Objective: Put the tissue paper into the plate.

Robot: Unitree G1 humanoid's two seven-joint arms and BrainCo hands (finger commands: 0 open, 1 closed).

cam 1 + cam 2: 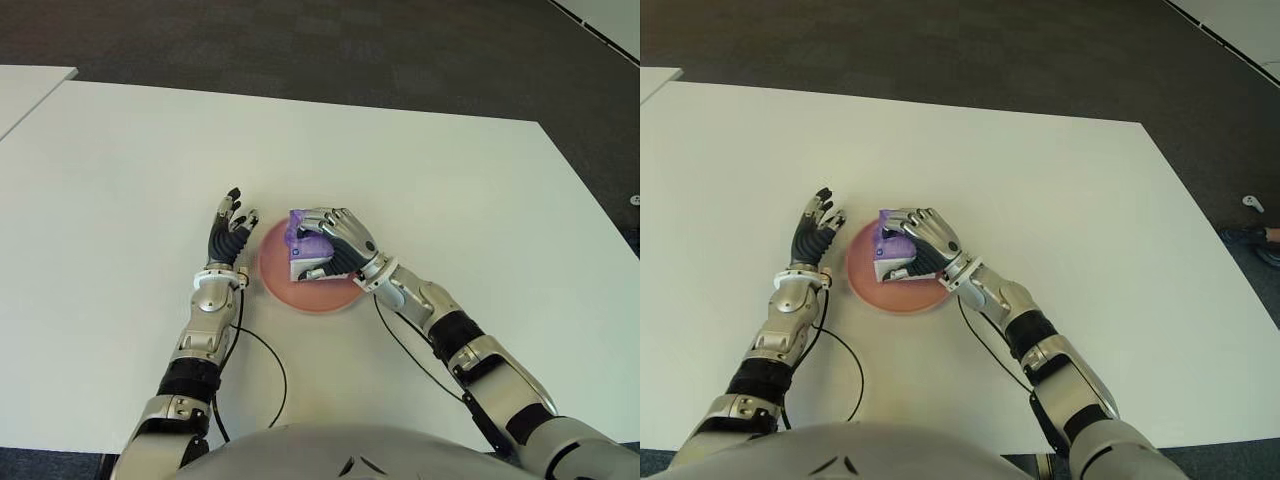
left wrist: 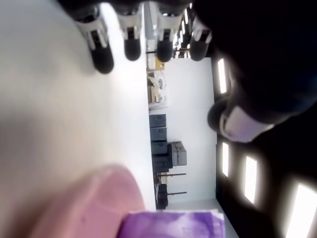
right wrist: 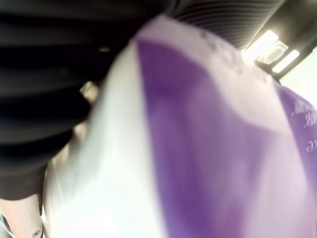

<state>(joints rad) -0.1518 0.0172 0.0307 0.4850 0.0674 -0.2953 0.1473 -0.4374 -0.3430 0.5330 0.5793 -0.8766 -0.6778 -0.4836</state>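
A purple and white tissue paper pack (image 1: 304, 249) is over the round pink plate (image 1: 290, 290) on the white table. My right hand (image 1: 335, 243) is shut on the pack, fingers wrapped over its top. The right wrist view is filled by the pack (image 3: 198, 148) pressed against the palm. Whether the pack touches the plate cannot be told. My left hand (image 1: 231, 230) shows just left of the plate, fingers spread and holding nothing. The left wrist view shows its fingertips (image 2: 130, 47) above the table, with the plate's rim (image 2: 94, 198) and the pack (image 2: 173, 225) nearby.
The white table (image 1: 450, 180) stretches wide around the plate. A black cable (image 1: 270, 360) loops on the table near the front edge. Dark carpet floor (image 1: 350, 50) lies beyond the far edge. Another white table's corner (image 1: 25, 85) is at the far left.
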